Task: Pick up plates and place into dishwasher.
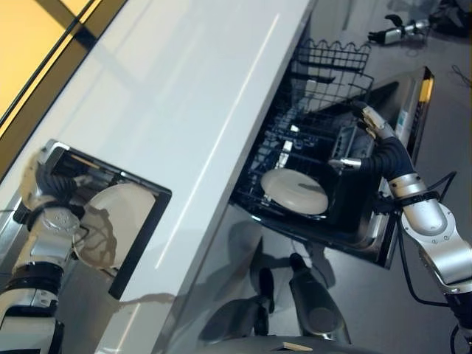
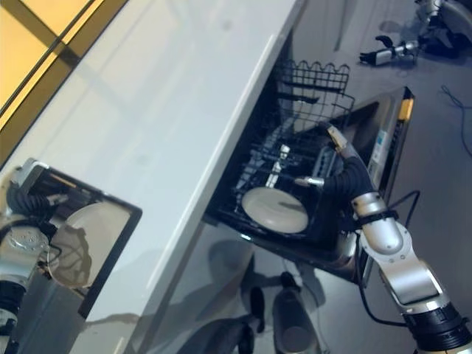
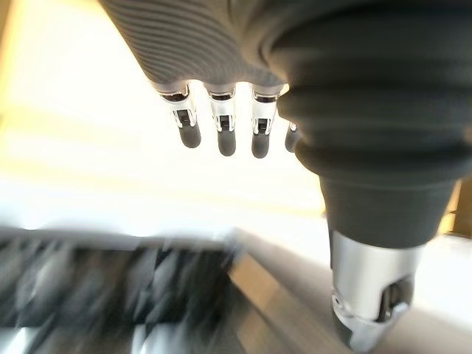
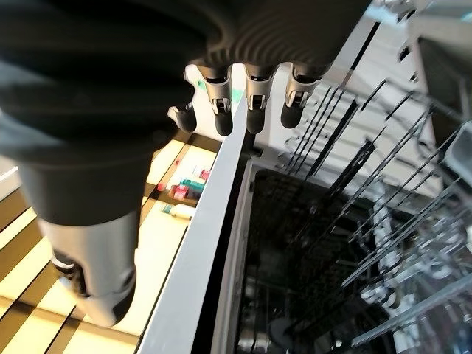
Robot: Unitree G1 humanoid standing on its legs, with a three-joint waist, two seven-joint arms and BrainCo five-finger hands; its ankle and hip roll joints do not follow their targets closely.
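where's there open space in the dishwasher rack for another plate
The lower rack is barest behind the white plate lying in it, toward the raised wire basket. It is crowded on the door side, where the right robot hand hangs beside the plate. The white countertop is bare.

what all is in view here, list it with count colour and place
plate: 1, white, lying in the lower rack
plate in sink: 1, white, by the left hand
sink: 1, dark, set in the counter at left
counter: 1, white, above the dishwasher
rack: 1, black wire, pulled out of the dishwasher
dishwasher door: 1, dark, folded down
left hand: 1, silver and dark, open, at the sink
right hand: 1, silver and dark, open, over the rack
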